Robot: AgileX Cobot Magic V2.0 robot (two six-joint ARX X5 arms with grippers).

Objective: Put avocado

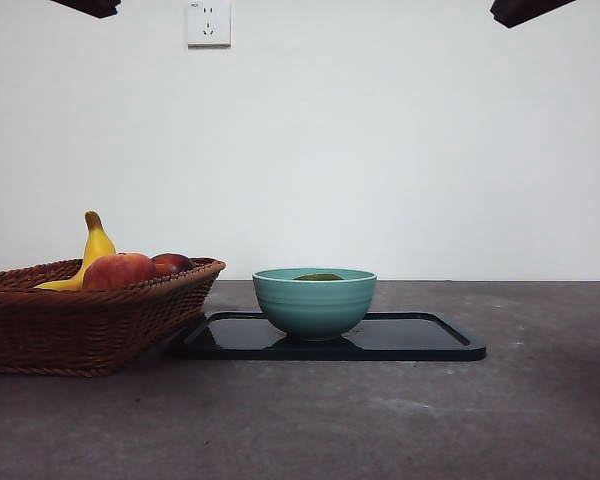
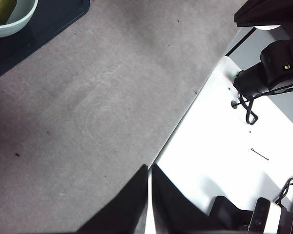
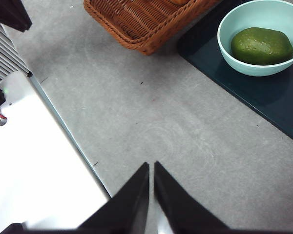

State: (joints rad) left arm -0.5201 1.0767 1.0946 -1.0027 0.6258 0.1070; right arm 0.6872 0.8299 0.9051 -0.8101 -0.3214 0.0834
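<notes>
The dark green avocado lies inside a pale teal bowl that stands on a black tray. From the front only the top of the avocado peeks over the rim of the bowl. A sliver of the avocado also shows in the left wrist view. My right gripper is shut and hangs over bare table, well away from the bowl. My left gripper is shut too, near the table's edge. Both arms show only as black tips at the top corners of the front view.
A wicker basket stands left of the black tray, touching its corner, and holds a banana and red apples. A wall socket is on the white wall. White surface and cables lie past the table edge.
</notes>
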